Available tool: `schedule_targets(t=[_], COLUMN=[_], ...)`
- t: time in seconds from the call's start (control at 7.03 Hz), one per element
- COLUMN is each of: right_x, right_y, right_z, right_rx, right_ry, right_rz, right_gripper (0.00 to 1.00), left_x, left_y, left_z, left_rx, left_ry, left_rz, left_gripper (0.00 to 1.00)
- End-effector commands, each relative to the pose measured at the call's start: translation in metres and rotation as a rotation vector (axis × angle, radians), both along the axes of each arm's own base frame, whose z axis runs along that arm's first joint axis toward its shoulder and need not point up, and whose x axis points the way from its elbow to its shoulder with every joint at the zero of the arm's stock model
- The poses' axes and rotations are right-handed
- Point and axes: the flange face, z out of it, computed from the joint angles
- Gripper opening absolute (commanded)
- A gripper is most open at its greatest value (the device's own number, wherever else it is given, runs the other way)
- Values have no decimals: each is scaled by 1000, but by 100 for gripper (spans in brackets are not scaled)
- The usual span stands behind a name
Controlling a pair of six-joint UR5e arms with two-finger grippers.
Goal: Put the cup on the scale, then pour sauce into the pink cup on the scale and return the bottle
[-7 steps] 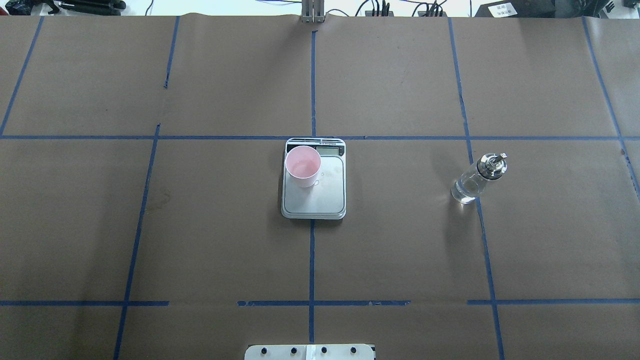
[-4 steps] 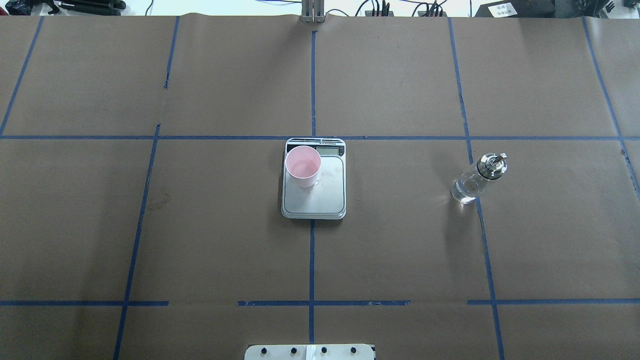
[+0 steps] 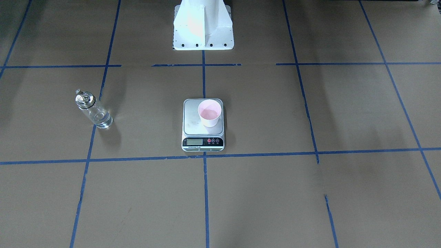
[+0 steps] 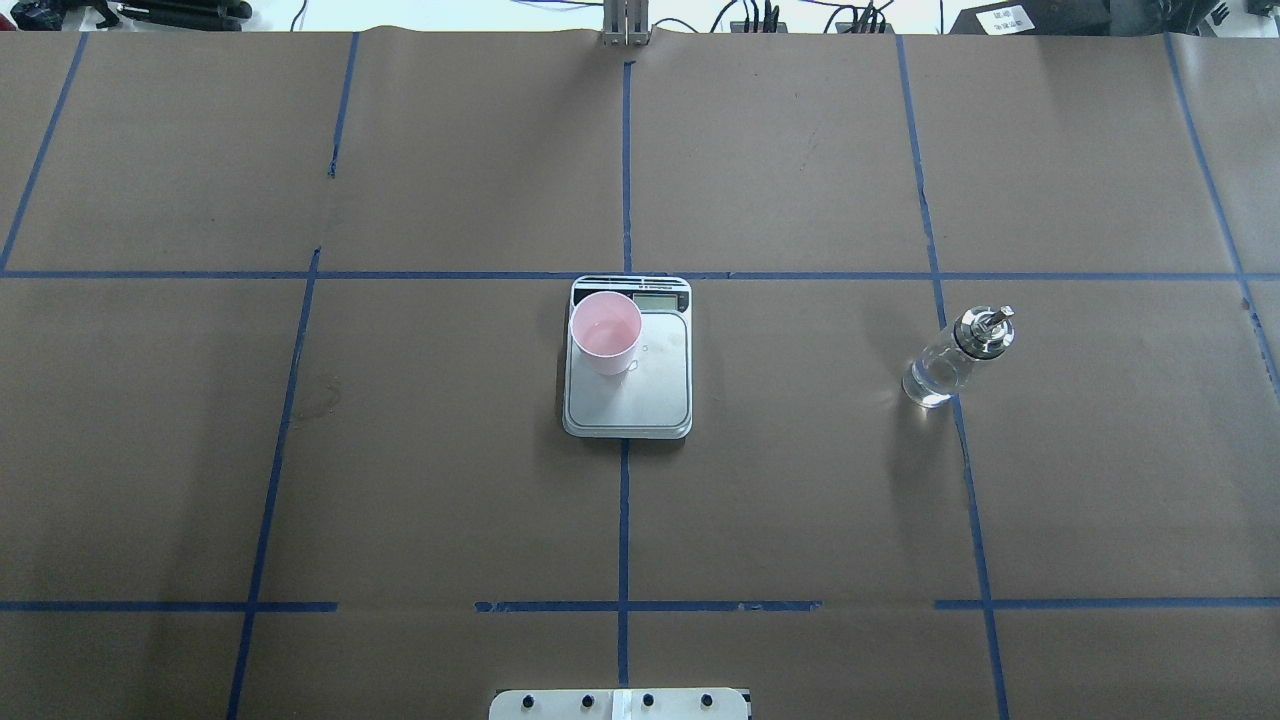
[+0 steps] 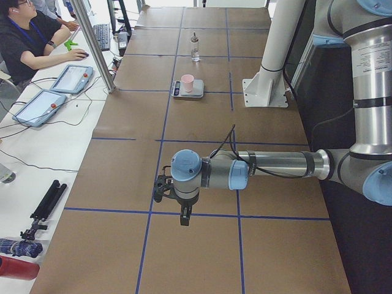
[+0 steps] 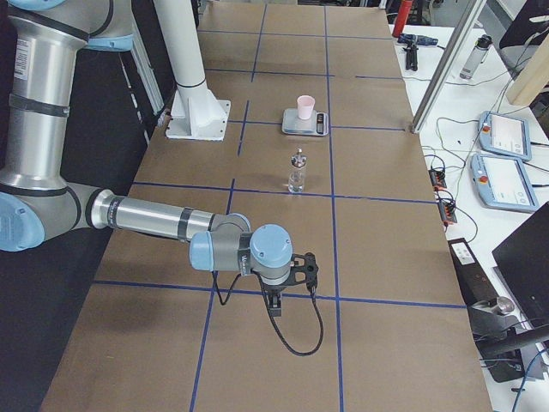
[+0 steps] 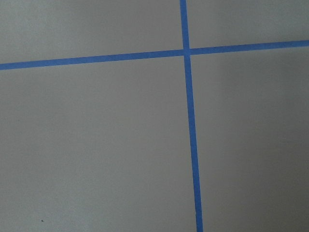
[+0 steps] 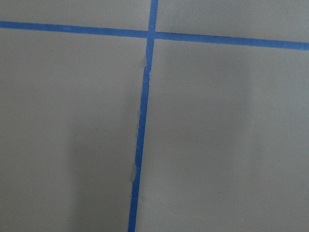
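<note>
The cup (image 4: 605, 330), white outside and pink inside, stands upright on the far left corner of the scale (image 4: 650, 395) at the table's middle; it also shows in the front view (image 3: 209, 113). The bottle (image 4: 945, 365) with its silver pourer cap stands alone on the table to the right, with clear sauce in its lower part. It also shows in the front view (image 3: 93, 112). Neither gripper touches anything. The left gripper (image 5: 160, 188) and right gripper (image 6: 307, 268) hang over bare table near its ends. They show only in the side views, so I cannot tell whether they are open or shut.
Brown paper with blue tape lines (image 4: 624, 500) covers the table. A white post (image 3: 203, 27) stands behind the scale. An operator (image 5: 30, 43) sits at a side bench with tablets (image 5: 72, 78). Both wrist views show only paper and tape.
</note>
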Motion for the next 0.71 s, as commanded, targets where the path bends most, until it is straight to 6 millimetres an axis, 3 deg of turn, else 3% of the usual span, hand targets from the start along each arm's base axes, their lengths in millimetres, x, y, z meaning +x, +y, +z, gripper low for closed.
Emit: schedule_targets(t=[0.0,0.57], right_x=[0,0], right_y=[2,8], right_z=[2,6], right_rx=[-4,-15], right_ry=[-1,-1], right_rz=[0,0], right_gripper=[100,100], left_x=[0,0], left_y=[2,2], left_z=[1,1], left_rx=[-3,-5], left_ry=[0,2], left_rz=[0,-1], left_gripper=[100,100])
